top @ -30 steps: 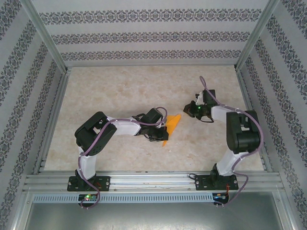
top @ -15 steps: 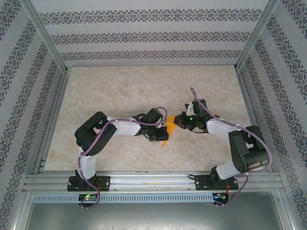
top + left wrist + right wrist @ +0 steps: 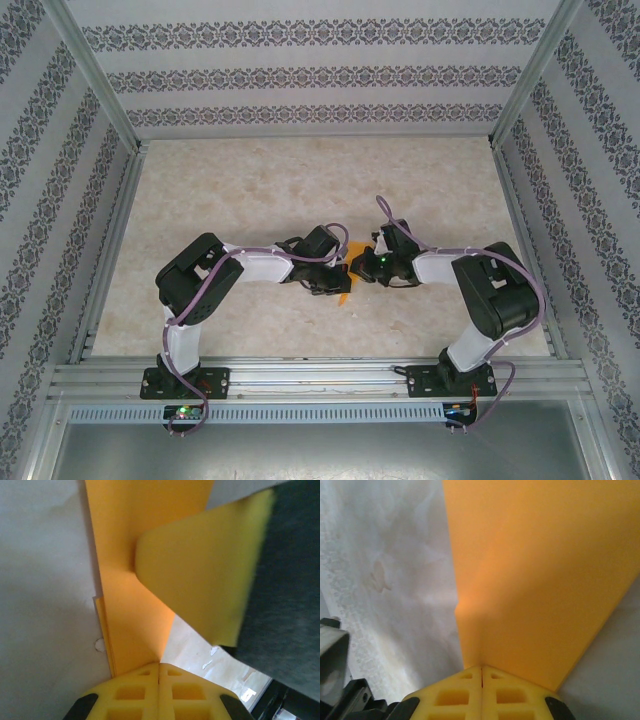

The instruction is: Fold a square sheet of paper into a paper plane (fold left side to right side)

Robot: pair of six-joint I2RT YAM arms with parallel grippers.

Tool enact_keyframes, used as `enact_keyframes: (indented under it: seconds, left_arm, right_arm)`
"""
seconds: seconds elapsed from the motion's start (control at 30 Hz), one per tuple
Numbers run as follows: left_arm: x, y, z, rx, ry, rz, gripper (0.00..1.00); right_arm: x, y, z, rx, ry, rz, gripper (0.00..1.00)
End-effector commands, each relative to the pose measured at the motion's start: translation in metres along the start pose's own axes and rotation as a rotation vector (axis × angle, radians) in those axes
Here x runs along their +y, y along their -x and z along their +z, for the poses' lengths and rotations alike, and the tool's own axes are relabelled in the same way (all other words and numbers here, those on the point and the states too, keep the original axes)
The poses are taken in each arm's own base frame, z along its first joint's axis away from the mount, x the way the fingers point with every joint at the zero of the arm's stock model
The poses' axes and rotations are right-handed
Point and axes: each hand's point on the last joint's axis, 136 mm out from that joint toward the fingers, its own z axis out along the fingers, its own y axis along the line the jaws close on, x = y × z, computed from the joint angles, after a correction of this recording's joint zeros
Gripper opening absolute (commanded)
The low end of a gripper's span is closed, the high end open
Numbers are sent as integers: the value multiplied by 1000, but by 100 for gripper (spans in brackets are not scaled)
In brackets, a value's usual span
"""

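The square sheet of paper (image 3: 535,580), thin, bright orange and part-creased, lies mid-table on the pale marbled tabletop (image 3: 250,190) under the closed tip of the left gripper (image 3: 159,667), and the right gripper (image 3: 481,672), also closed, has swung in from the right onto it, suggesting crease-pressing is starting.

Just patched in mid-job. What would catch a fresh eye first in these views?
The bright orange paper lies at the middle of the pale table, almost hidden where the two arms meet head to head. The left gripper and right gripper each have their yellow fingers shut, with the tips at the paper. The left wrist view shows the right gripper's yellow fingertip at the sheet.
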Motion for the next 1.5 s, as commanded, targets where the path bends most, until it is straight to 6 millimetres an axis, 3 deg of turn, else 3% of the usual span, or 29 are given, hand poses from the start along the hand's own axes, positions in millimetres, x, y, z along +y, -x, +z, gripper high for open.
enact_keyframes:
  seconds: [0.0, 0.2, 0.5, 0.77, 1.0, 1.23, 1.47]
  left_arm:
    - [70, -52, 12, 150, 225, -104, 0]
    - [68, -51, 10, 145, 222, -103, 0]
    - [60, -47, 5, 133, 210, -87, 2]
    - [18, -23, -30, 50, 153, -8, 18]
    - [-12, -7, -58, -15, 26, -2, 18]
    - [-23, -17, -41, 53, -137, -57, 9]
    - [-32, -13, -28, 69, -225, -80, 6]
  right_arm:
    - [-20, -7, 6, 8, -50, 36, 0]
    - [-44, -21, 16, 67, -98, 68, 0]
    - [-57, -29, 19, 86, -131, 76, 0]
    - [-60, -27, 17, 75, -152, 62, 0]
    - [-62, -27, 18, 73, -161, 59, 0]
    - [-62, -27, 17, 75, -164, 56, 0]
    - [-66, -30, 17, 82, -178, 58, 0]
